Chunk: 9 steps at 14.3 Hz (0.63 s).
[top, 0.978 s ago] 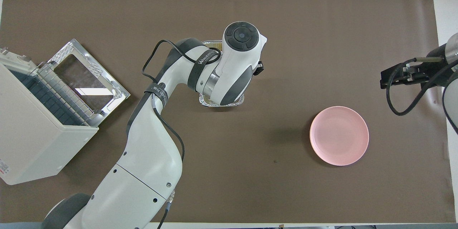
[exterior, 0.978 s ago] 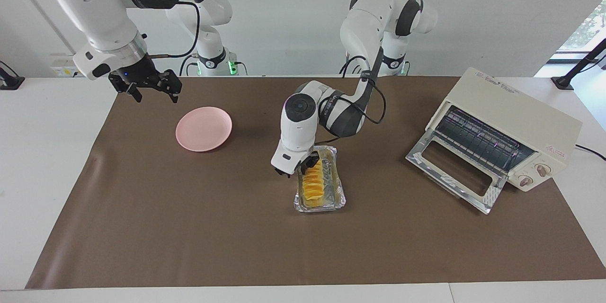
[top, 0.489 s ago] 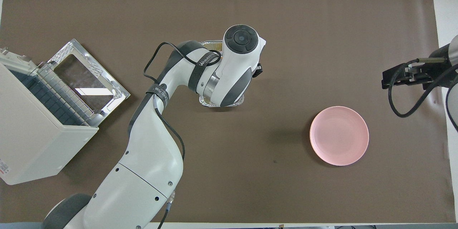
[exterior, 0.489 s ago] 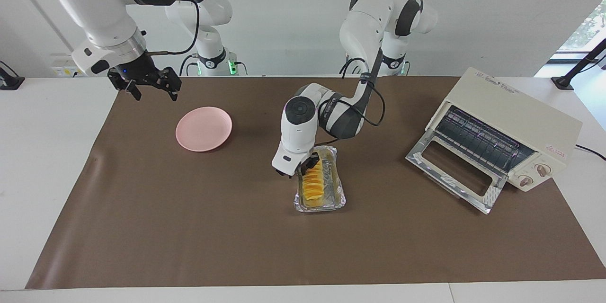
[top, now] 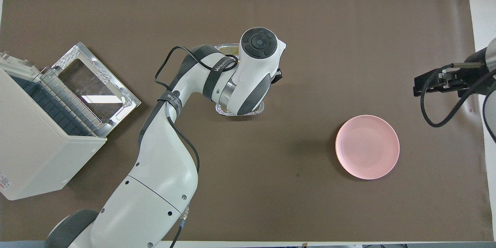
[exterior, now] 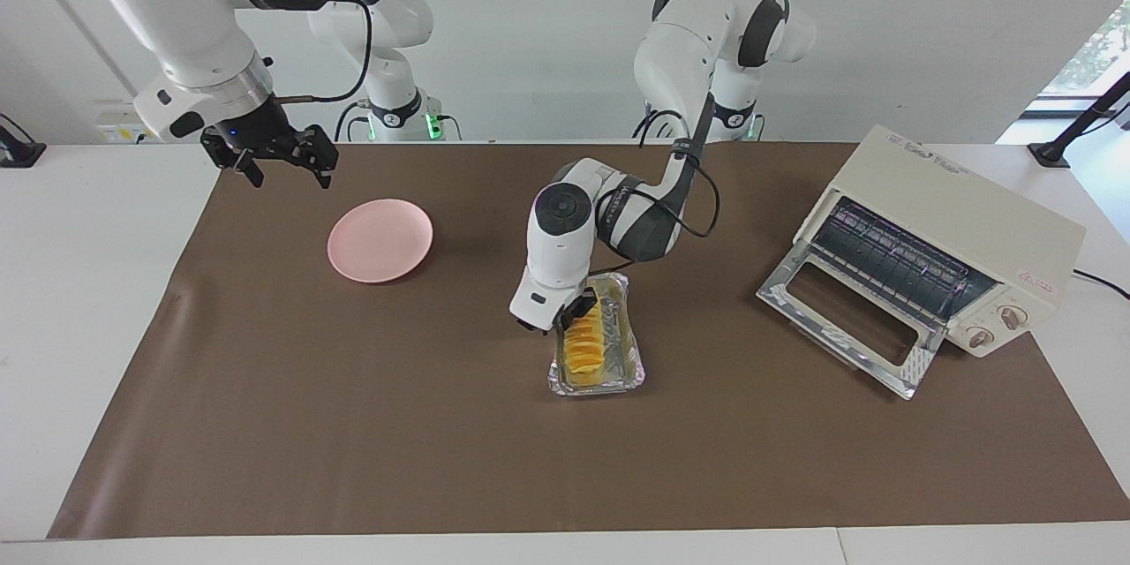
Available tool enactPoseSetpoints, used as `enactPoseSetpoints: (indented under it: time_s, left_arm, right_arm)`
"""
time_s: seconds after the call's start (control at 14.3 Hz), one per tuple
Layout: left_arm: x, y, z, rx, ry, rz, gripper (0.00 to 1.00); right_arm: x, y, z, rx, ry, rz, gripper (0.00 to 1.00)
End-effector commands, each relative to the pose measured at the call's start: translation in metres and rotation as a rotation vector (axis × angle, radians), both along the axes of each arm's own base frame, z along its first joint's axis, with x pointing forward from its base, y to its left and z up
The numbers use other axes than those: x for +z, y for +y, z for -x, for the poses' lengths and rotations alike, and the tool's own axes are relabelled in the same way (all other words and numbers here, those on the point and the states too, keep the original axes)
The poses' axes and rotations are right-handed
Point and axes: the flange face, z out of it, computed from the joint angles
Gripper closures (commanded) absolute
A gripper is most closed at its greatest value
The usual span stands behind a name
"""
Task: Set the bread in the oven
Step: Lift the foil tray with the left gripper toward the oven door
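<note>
left arm (top: 248, 73): over foil tray (top: 226, 111), mid-table | oven (top: 42, 139): door open, left arm's end | pink plate (top: 367, 147): right arm's end

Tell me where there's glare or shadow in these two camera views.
Facing view: daylight glows in the window at the edge by the oven; a soft shadow lies beside the pink plate. Overhead view: the oven's open glass door reflects a bright patch; the left arm hides the bread.
</note>
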Motion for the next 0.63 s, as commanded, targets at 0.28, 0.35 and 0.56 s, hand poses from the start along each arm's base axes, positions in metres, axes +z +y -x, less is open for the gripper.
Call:
enactPoseSetpoints:
  time_s: [0.28,0.35,0.56]
  left_arm:
    - [0.000,0.012,0.003,0.025,0.027,-0.019,1.00]
    - [0.000,0.014,0.002,0.028,0.027,-0.020,1.00]
    - [0.017,0.032,-0.009,0.055,0.018,-0.041,1.00]
  right_arm:
    - [0.001,-0.001,0.007,-0.015,-0.001,-0.018,0.00]
    - [0.001,-0.002,0.007,-0.015,-0.001,-0.016,0.00]
    - [0.001,-0.002,0.007,-0.015,-0.001,-0.016,0.00]
